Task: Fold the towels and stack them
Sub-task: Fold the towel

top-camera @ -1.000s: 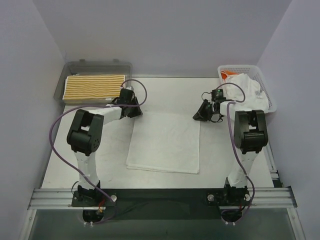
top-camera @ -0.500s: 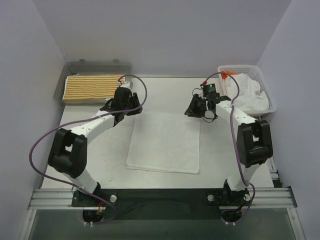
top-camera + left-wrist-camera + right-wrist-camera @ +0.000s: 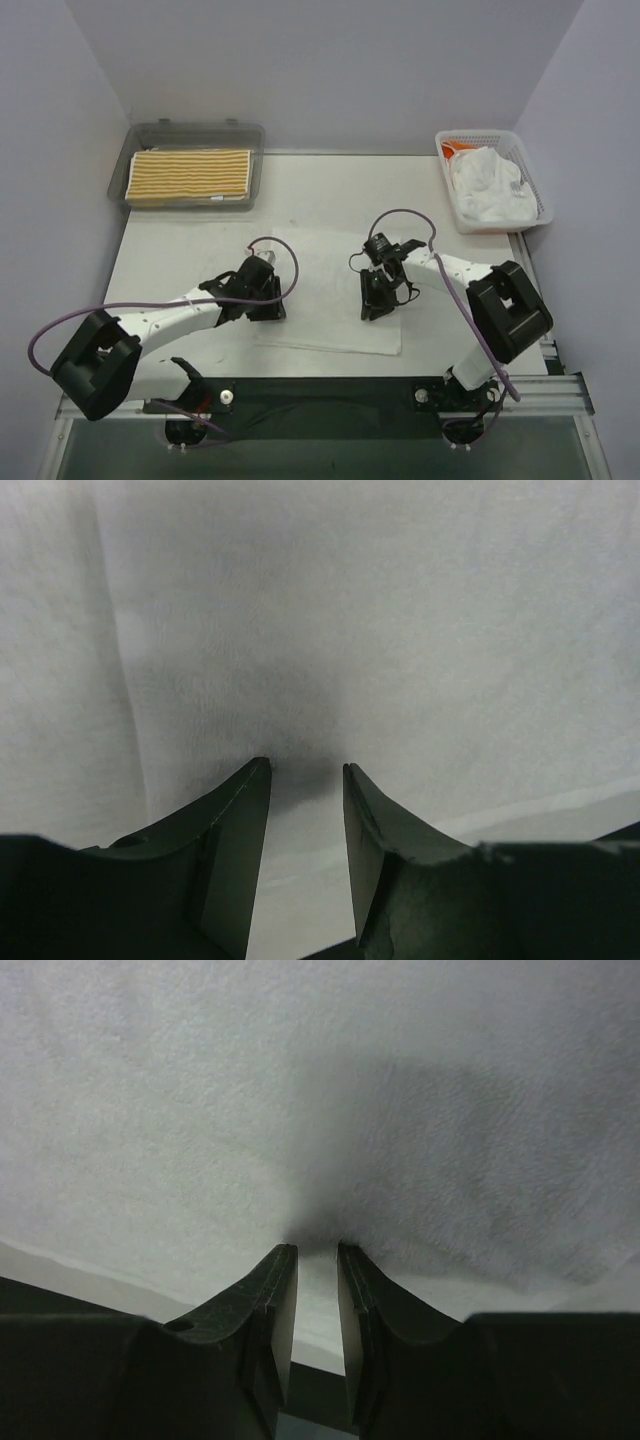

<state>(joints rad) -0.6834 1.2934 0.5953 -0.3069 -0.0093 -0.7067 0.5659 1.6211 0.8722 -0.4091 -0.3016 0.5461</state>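
**Both pincers brought to the near part of the white towel**

The left pincer (image 3: pixel 305 767) was set with its jaws parted, tips on the cloth and nothing between them. The right pincer (image 3: pixel 317 1247) was only narrowly parted, with no cloth seen in its gap. Within the last second both had been carried from the far edge of the white towel (image 3: pixel 330 280) toward its near edge, one by each side. The towel was dragged a little toward its near side, still spread flat mid-table (image 3: pixel 180 250), not yet folded. A grasp for the first fold was judged imminent. The yellow-striped towel (image 3: pixel 190 176) was seen folded in the tray (image 3: pixel 195 128).
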